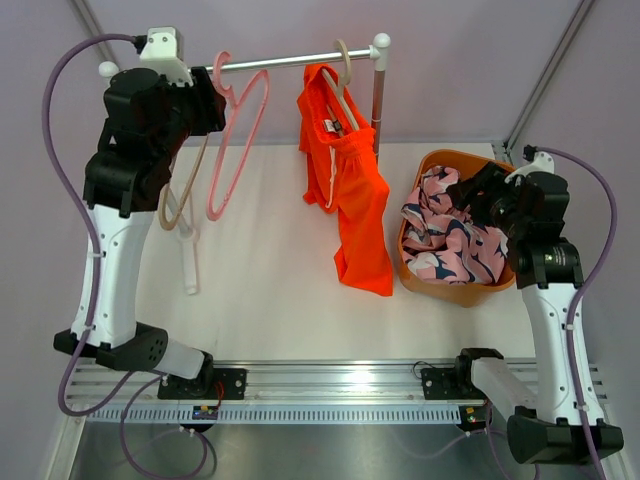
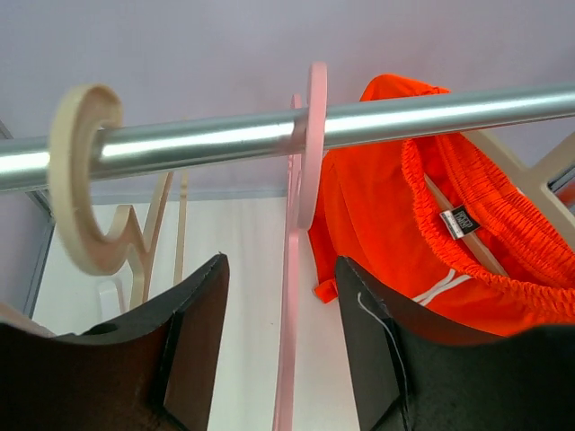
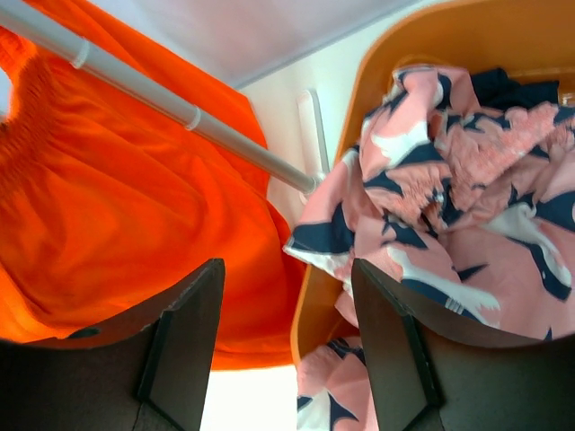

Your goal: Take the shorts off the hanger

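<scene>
The bright orange shorts [image 1: 350,195] hang from a beige hanger [image 1: 344,72] near the right end of the rail [image 1: 290,62]; they also show in the left wrist view [image 2: 386,206] and the right wrist view [image 3: 117,224]. The pink patterned shorts [image 1: 450,235] lie in the orange basket [image 1: 452,157], with a bit of the dark navy pair [image 3: 512,90] under them. My left gripper [image 1: 215,100] is open at the rail, its jaws either side of an empty pink hanger [image 2: 314,144]. My right gripper [image 1: 472,195] is open and empty over the basket.
An empty beige hanger [image 1: 180,205] hangs left of the pink hanger [image 1: 235,150], close to my left arm. The rack's right post [image 1: 378,95] stands between the orange shorts and the basket. Lilac-grey walls enclose the white table [image 1: 270,290].
</scene>
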Available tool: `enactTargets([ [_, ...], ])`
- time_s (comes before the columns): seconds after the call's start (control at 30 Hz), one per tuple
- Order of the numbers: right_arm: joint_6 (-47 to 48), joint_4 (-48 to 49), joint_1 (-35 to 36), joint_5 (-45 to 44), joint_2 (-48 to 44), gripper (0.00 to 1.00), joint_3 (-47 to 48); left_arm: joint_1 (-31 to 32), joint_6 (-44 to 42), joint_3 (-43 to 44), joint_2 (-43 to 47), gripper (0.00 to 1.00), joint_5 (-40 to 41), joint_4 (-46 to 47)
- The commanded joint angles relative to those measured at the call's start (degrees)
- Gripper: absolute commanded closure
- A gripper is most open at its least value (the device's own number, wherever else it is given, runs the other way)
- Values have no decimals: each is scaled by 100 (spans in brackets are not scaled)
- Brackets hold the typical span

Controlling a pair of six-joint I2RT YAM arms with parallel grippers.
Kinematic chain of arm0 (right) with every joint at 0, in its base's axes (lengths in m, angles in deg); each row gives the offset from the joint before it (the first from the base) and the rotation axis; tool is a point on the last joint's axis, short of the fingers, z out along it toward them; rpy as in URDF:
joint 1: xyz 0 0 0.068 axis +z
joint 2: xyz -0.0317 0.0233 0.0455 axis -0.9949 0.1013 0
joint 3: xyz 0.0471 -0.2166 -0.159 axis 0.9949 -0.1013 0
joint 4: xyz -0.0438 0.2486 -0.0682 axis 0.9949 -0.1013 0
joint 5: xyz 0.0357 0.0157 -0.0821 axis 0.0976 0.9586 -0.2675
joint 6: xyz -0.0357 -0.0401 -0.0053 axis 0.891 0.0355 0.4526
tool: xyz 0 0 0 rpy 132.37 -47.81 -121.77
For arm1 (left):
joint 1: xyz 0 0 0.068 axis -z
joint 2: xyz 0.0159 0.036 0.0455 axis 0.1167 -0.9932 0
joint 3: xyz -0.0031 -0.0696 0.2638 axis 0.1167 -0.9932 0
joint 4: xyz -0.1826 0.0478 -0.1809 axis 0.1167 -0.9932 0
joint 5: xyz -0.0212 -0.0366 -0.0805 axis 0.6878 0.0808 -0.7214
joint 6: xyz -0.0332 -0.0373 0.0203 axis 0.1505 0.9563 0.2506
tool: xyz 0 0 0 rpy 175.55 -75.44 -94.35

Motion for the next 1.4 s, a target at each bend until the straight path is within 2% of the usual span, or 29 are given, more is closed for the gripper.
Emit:
enactTargets([
  [0.0, 150, -253, 53, 130, -297, 32, -311, -25, -18, -81, 417, 46, 16, 260],
  [0.2, 106, -289, 53, 296, -517, 31, -961, 36, 96, -178, 945, 46, 60, 488],
  [0.33, -35, -96, 53, 429, -596, 31, -1523, 150, 175, -117, 1156, 47, -290, 550],
  [0.63, -298, 633, 36, 403, -8, 25, -1955, 1011, 465, -64, 964, 46, -880, 612],
  [0.73, -368, 915, -51, 333, 666, 23, -1851, 1485, 483, -73, 805, 45, -784, 629],
  [1.0, -825, 1547, -518, 543, 1960, 24, -1262, 1987, 658, -292, 340, 40, -424, 962],
  [1.07, -887, 1636, -518, 622, 2162, 27, -1217, 2110, 685, -415, 182, 40, -310, 1103],
  [1.2, -940, 1794, -518, 614, 2322, 28, -1191, 2312, 676, -582, -161, 36, 427, 1672],
  [1.37, -817, 1689, -518, 377, 2216, 28, -1208, 2400, 870, -723, -635, 36, 552, 2324],
])
